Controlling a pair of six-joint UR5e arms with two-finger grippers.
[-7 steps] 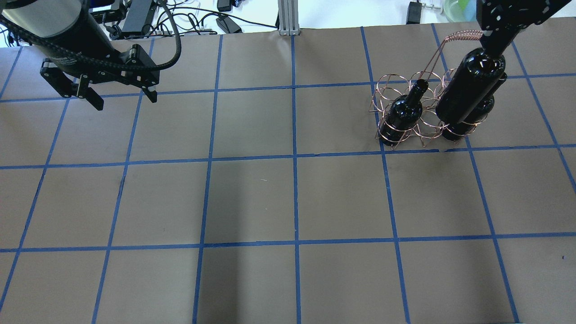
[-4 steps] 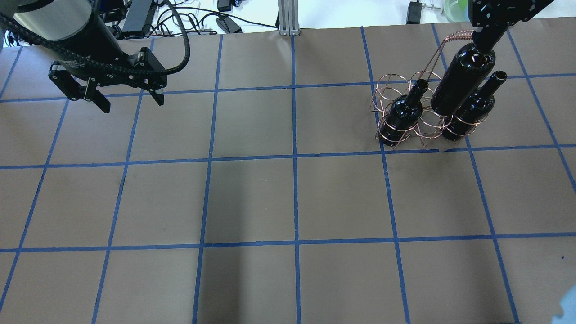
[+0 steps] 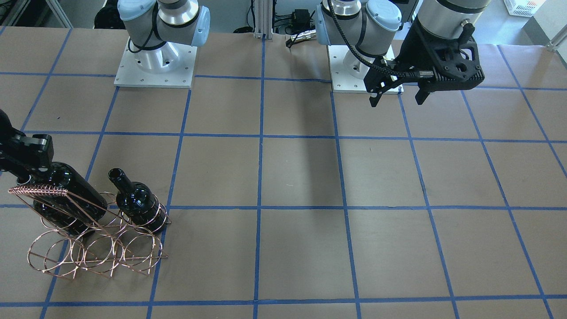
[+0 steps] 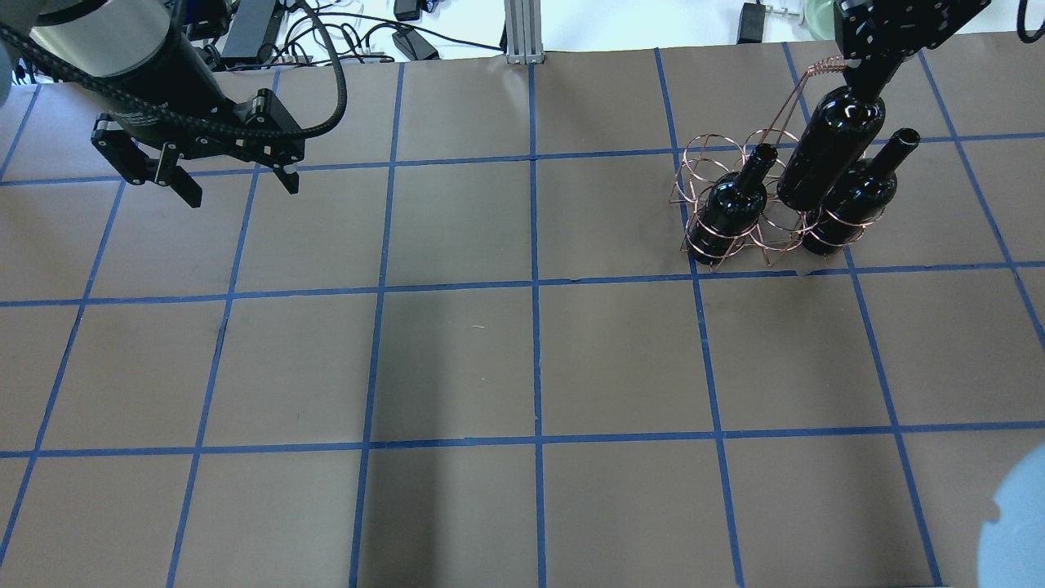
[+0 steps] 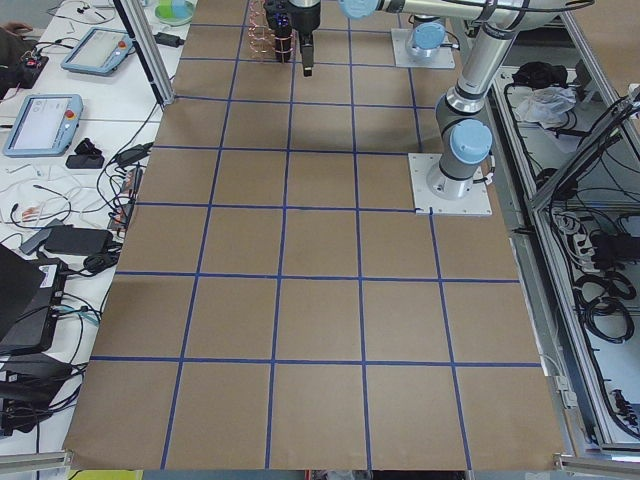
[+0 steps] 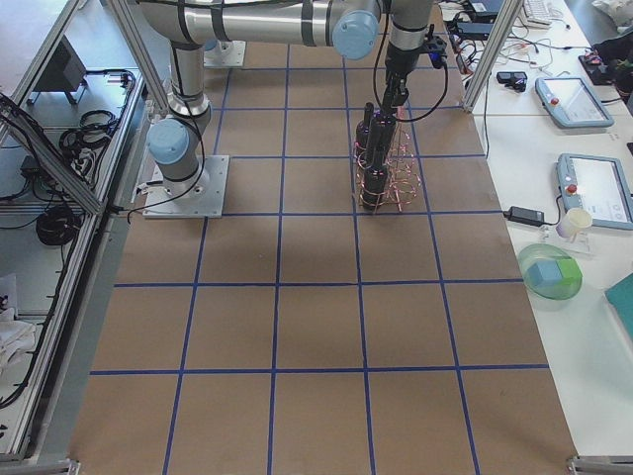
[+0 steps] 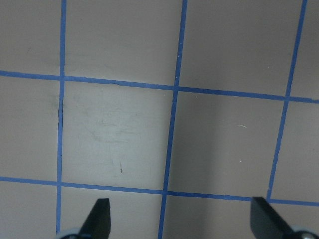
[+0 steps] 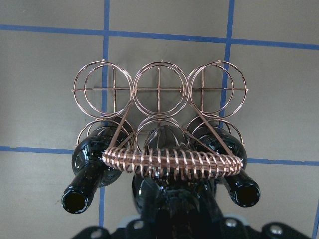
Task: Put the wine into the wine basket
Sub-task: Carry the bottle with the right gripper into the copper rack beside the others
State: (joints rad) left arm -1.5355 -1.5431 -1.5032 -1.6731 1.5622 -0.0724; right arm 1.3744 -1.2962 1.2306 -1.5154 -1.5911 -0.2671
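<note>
One second on, the right hand (image 4: 865, 82), gripping the wine (image 4: 829, 155), is sinking it deeper into the wine basket (image 8: 174, 162) below, nearly seating it.

The bottle (image 4: 829, 159) clamped in the right gripper (image 4: 865, 84) is glossy, near-black glass with bright highlights, and so are the two more bottles (image 8: 94, 154) flanking that gripper. Beneath it, the basket (image 8: 159, 93) is thin, shiny copper-coloured wire, with a tightly coiled wire handle (image 8: 172, 162). Both grippers look matt black, including the left gripper (image 4: 242, 194). The table (image 4: 457, 359) under them is matt brown paper crossed by smooth blue tape (image 4: 535, 286).
</note>
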